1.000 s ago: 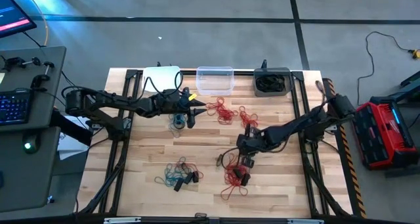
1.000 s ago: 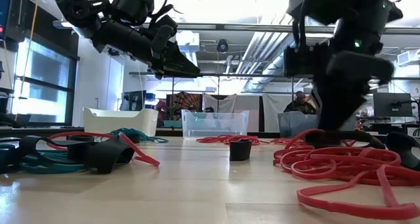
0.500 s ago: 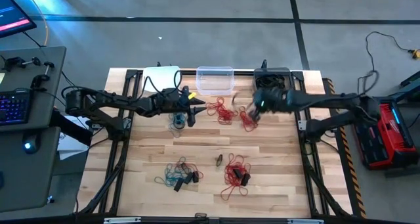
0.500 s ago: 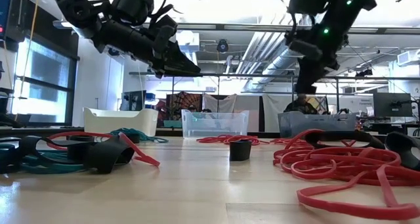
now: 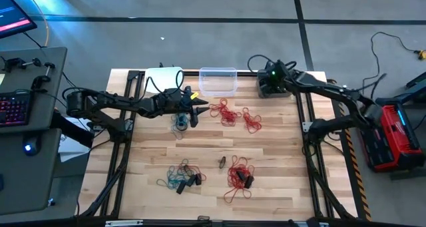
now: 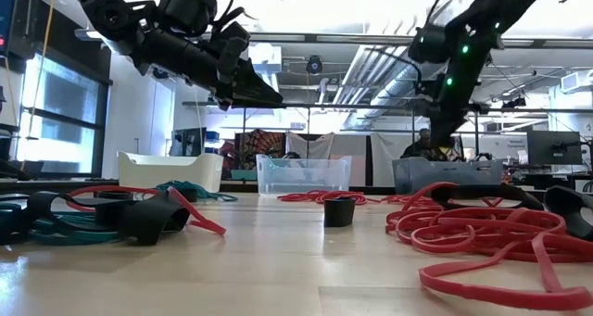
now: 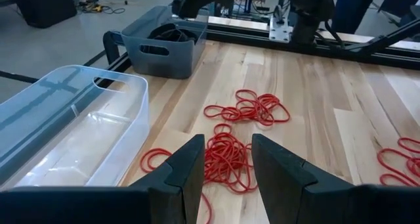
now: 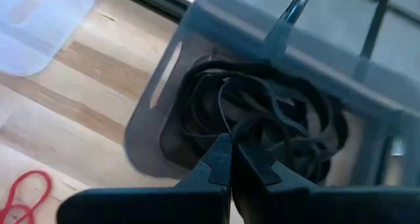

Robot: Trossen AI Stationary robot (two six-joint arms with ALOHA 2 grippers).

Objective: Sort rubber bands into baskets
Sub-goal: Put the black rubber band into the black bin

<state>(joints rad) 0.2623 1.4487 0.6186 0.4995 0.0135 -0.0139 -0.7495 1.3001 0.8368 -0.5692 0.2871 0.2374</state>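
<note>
Three baskets line the far edge: white (image 5: 163,77), clear (image 5: 217,80) and dark grey (image 5: 276,86), the grey one holding black rubber bands (image 8: 262,119). My right gripper (image 8: 230,150) hangs shut just above those black bands, pointing steeply down. My left gripper (image 7: 223,159) stands open above the table in front of the white and clear baskets, with nothing between its fingers. It looks over a red pile of bands (image 7: 226,161), which lies flat on the wood. My right gripper is shut over the black bands in the grey basket. Whether a band is caught between its fingertips (image 8: 220,155), or whether it touches those below, I cannot tell.
More red bands (image 5: 251,120) lie right of the far red pile. Teal bands (image 5: 180,124) lie under the left arm. A teal-and-black bunch (image 5: 181,176) is at near left, a red-and-black bunch (image 5: 239,174) at near right, and one dark band (image 5: 222,162) between them.
My right gripper has swung from the near-right red bunch toward the table's far edge. It has risen and rolled on the way, and now hangs over the dark grey basket, shut throughout.
</note>
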